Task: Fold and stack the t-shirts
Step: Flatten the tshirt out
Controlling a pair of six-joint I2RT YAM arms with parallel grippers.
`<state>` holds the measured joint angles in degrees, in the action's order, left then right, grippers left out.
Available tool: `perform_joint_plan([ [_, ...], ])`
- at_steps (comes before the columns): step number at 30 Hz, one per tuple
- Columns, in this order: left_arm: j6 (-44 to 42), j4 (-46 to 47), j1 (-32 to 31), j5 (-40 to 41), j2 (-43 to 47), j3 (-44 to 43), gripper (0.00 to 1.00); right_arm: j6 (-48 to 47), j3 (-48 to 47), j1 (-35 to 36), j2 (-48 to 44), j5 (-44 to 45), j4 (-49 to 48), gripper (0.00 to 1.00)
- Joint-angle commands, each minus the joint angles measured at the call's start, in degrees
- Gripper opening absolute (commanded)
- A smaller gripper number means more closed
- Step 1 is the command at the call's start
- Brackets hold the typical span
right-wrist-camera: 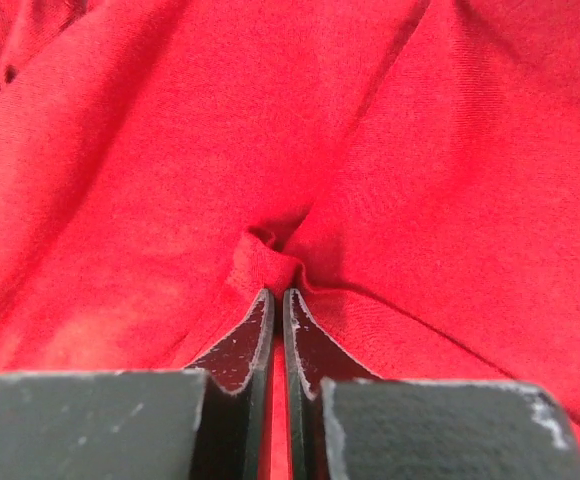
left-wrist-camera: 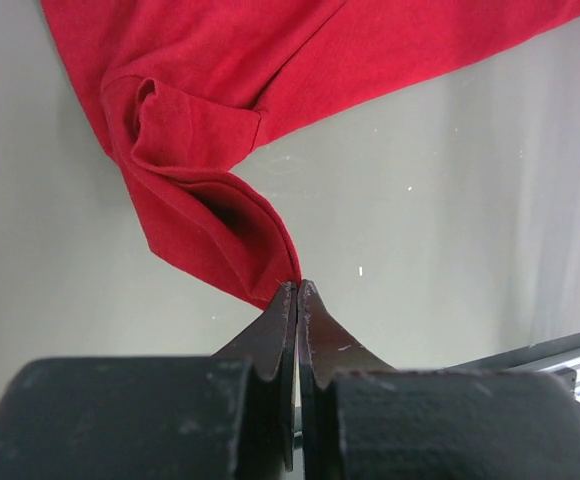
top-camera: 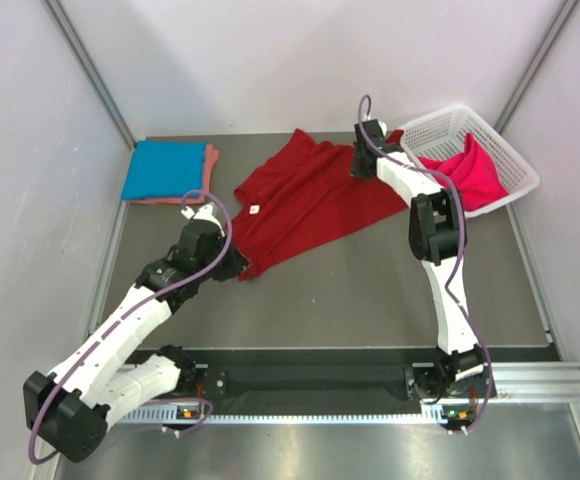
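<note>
A dark red t-shirt [top-camera: 310, 200] lies spread and rumpled across the middle of the table. My left gripper [top-camera: 238, 262] is shut on its near left corner [left-wrist-camera: 260, 270], which rises in a fold to the fingertips. My right gripper [top-camera: 362, 160] is shut on a pinched ridge of the same cloth [right-wrist-camera: 270, 260] in the right part of the shirt, in from its edges. A bright blue t-shirt [top-camera: 163, 170] lies folded at the far left on top of a salmon pink one [top-camera: 210, 165]. A hot pink t-shirt [top-camera: 470, 172] sits bunched in the white basket [top-camera: 515, 165].
The white lattice basket stands at the far right corner, close behind my right arm [top-camera: 435, 225]. Grey walls close in the table on both sides. A metal rail [top-camera: 370, 385] runs along the near edge by the arm bases.
</note>
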<state>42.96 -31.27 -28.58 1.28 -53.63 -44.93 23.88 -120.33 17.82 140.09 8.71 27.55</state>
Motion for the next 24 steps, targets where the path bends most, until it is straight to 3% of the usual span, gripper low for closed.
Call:
perform_joint_plan([
  [1, 1.0, 1.2, 0.2, 1.0, 1.2, -1.1, 0.00, -1.3, -4.6, -0.1, -4.9, 1.2, 3.3, 0.00],
  [4, 0.7, 1.5, 0.2, 1.2, 0.4, -1.4, 0.00, 0.8, 3.7, -0.2, -13.8, 0.1, 5.8, 0.00],
  [11, -1.9, 0.0, 0.5, 1.5, -1.1, -3.7, 0.00, 3.4, 41.9, 0.2, -37.8, -7.3, 5.0, 0.02],
  [13, -2.4, -1.0, 0.5, 1.4, -1.4, -4.3, 0.00, 3.7, 50.1, 0.3, -45.8, -10.2, 3.7, 0.13],
  [15, -2.4, -1.8, 0.5, 0.9, -1.7, -4.5, 0.00, 3.4, 60.1, 0.3, -53.6, -10.5, 1.8, 0.38],
  [18, -1.7, -3.1, 0.6, -0.1, -1.7, -4.1, 0.00, 0.7, 66.3, -0.2, -59.3, -9.2, 0.3, 0.60],
  [22, -0.6, -3.3, 0.6, -1.0, -0.6, -2.8, 0.00, 0.3, 65.5, -1.3, -59.0, -10.1, 1.9, 0.59],
  [24, -0.2, -3.2, 0.5, -1.0, -0.2, -2.4, 0.00, 2.0, 65.3, -1.3, -57.9, -10.5, -0.1, 0.53],
])
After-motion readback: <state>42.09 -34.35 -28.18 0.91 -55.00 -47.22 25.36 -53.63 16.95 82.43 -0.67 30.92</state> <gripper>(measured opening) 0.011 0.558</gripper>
